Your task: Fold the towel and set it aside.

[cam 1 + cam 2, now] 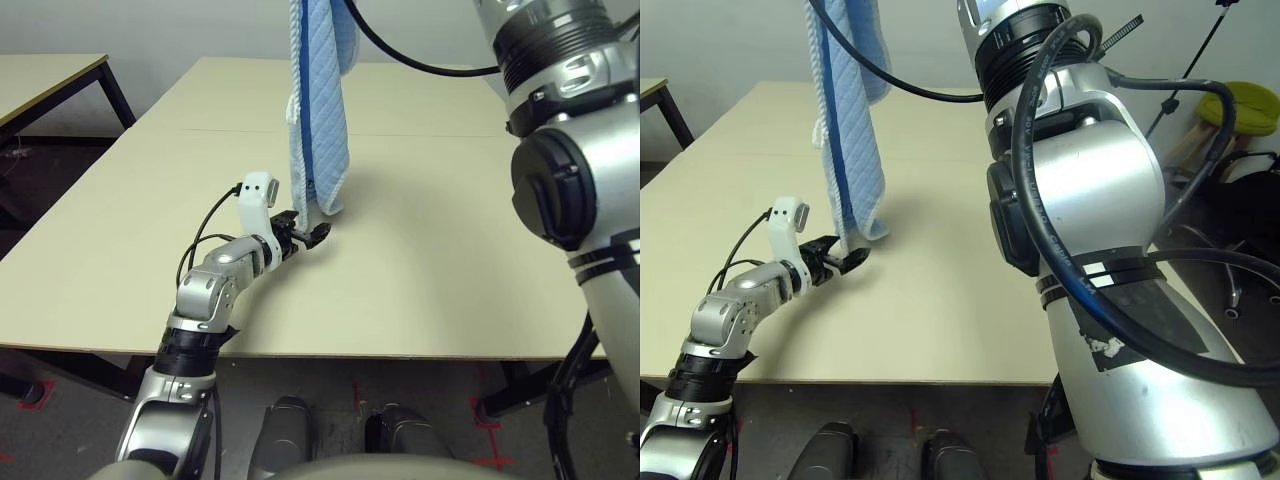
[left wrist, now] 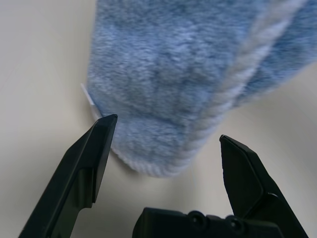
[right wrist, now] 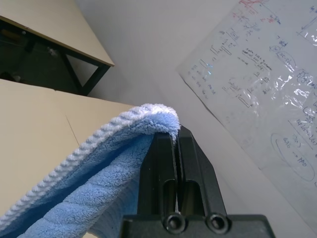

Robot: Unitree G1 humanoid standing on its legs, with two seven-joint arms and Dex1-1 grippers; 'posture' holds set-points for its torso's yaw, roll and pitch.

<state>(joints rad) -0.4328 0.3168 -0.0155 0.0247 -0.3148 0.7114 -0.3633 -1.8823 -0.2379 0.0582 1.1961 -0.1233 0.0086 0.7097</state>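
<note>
Two tools: both mine, one low over the bench, one raised high
Left tool point(image 1: 307, 237): nearest to me, reaching forward just above the bench, released, its two black fingers point(image 2: 94, 148) spread wide
Left tool and towel: in the left wrist view the towel's bottom end sits between my spread fingers, apart from both as far as I can tell; one fingertip is just beside the white edging
Left arm: silver forearm stretched out from the near bench edge, a white housing on the wrist and a black cable looping back from it
Bench point(image 1: 420, 290): pale beige top, a thin seam running across it farther back; bare around the towel
Towel point(image 1: 318, 120): light blue terry cloth hanging straight down in a long narrow drape, folded over on itself, white stitched edging along one side, a darker blue stripe down the middle
Towel's lower end: rounded and doubled, right at my left tool, at or just above the bench; I cannot tell whether it touches the surface
Towel's label point(image 2: 88, 95): a small white tab sticking out at the side near the lower end
Right tool point(image 3: 176, 148): held high, clenched on the towel's top fold, blue cloth pinched between the two black fingers
Farther off: a second bench point(image 1: 50, 80) and a pale wall; a whiteboard point(image 3: 262, 89) with writing beyond my right tool
</note>
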